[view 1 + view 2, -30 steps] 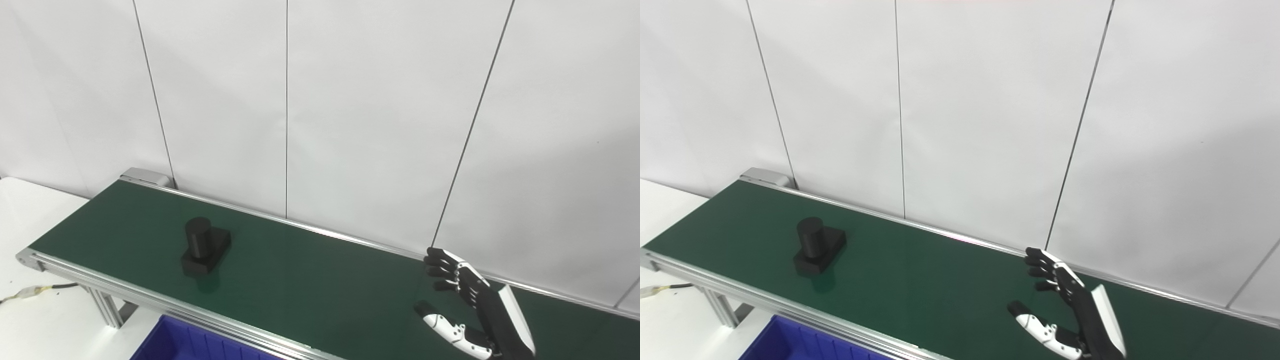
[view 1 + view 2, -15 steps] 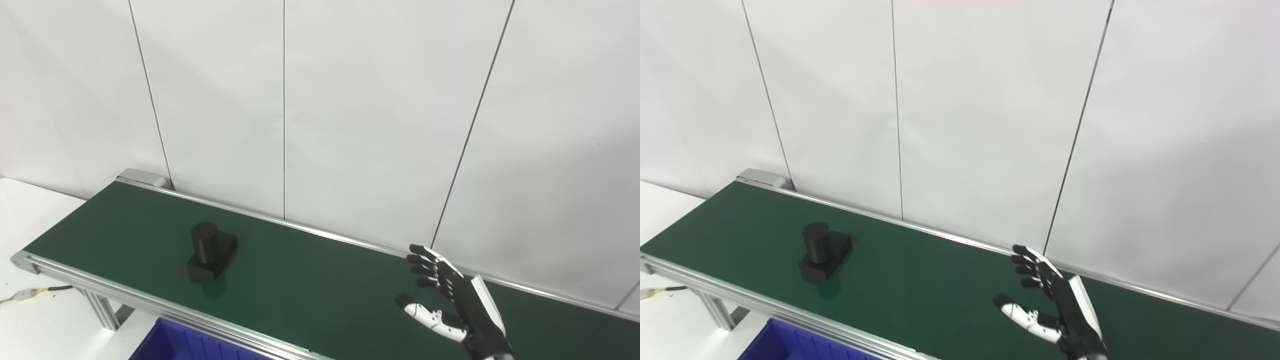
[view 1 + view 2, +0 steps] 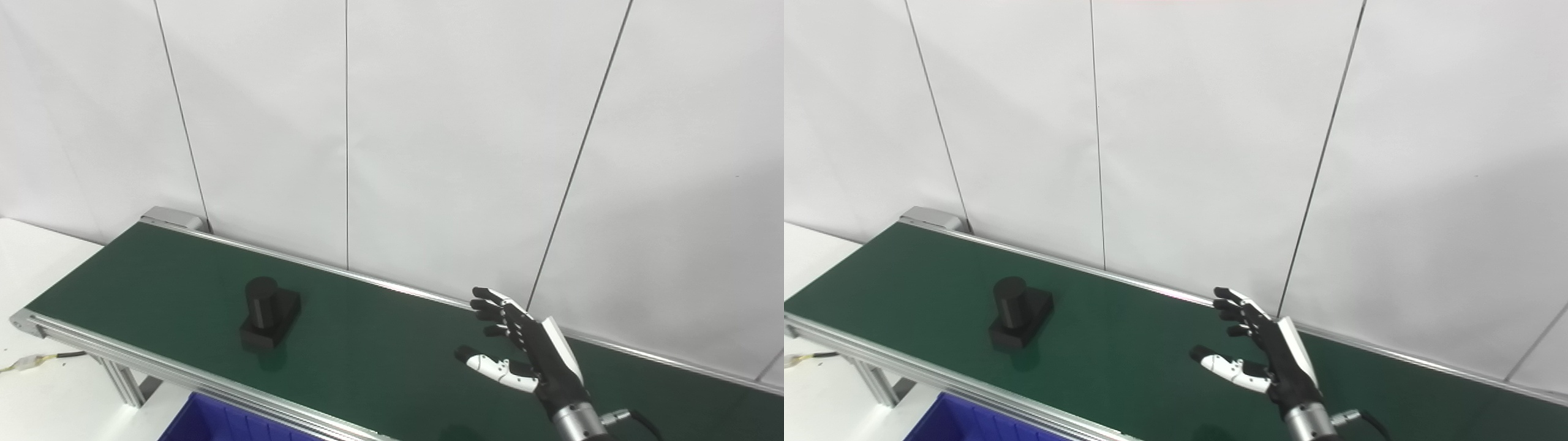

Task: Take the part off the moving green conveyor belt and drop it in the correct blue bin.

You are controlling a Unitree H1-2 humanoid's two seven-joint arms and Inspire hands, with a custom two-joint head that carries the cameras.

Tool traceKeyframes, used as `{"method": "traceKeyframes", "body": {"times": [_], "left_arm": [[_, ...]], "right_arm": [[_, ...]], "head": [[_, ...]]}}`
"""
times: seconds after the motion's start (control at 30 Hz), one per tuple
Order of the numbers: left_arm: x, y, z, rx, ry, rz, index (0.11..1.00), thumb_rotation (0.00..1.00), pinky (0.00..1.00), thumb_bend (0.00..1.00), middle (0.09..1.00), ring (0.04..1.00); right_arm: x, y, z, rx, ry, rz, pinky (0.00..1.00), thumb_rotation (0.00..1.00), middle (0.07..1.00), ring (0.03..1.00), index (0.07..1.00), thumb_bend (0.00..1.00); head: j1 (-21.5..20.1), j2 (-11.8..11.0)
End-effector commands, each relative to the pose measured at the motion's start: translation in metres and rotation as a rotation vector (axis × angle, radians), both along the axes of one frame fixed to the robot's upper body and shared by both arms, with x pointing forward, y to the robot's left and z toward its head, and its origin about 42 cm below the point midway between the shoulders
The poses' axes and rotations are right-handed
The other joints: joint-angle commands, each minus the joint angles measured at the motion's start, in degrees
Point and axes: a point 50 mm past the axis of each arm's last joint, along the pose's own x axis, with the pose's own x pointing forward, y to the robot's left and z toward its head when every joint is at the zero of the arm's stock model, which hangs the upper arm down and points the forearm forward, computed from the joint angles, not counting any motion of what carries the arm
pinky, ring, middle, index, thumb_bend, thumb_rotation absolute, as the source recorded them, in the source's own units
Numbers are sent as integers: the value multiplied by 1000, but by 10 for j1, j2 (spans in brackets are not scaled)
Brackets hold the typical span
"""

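The black part (image 3: 268,312), a cylinder on a block, sits on the green conveyor belt (image 3: 380,349), well apart from the right hand (image 3: 528,356), whose fingers are spread and empty. Nothing lies between them. A blue bin (image 3: 949,419) shows below the belt's near rail; the left hand is out of sight in both views.

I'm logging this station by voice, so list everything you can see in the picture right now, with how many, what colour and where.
part: one, black, a cylinder upright on a block base, on the left half of the belt.
conveyor belt: one, dark green with silver rails, running from upper left to lower right.
bin: one in view, blue, below the belt's near rail at the bottom edge, only partly seen.
table: one, white, at the left.
cable: one, black with a pale connector, on the table at the left edge.
wall panels: white, behind the belt.
right hand: one, black and white, open over the belt, apart from the part.
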Motion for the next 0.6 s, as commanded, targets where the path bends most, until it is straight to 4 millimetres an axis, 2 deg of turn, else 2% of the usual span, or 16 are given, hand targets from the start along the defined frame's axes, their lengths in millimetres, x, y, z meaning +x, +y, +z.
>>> {"method": "traceKeyframes", "body": {"times": [0.0, 0.27, 0.43, 0.57], "left_arm": [[9, -5, 13, -15, -84, 7, 787, 483, 625, 847, 762, 699], [3, -8, 14, -15, -85, 12, 788, 490, 628, 859, 773, 707], [1, -10, 15, -9, -91, 9, 792, 505, 626, 866, 767, 705], [-1, -12, 15, -13, -90, 9, 795, 506, 621, 878, 758, 699]], "right_arm": [[11, 17, 23, 31, -96, 34, 723, 313, 817, 791, 848, 604], [17, 45, 13, 54, -61, 63, 722, 292, 804, 785, 837, 594], [15, 59, 13, 54, -54, 87, 731, 298, 810, 798, 844, 596], [13, 71, 16, 61, -54, 109, 731, 257, 809, 794, 846, 599]], "head": [[0, 1], [3, 4], [4, 5], [7, 8]]}}
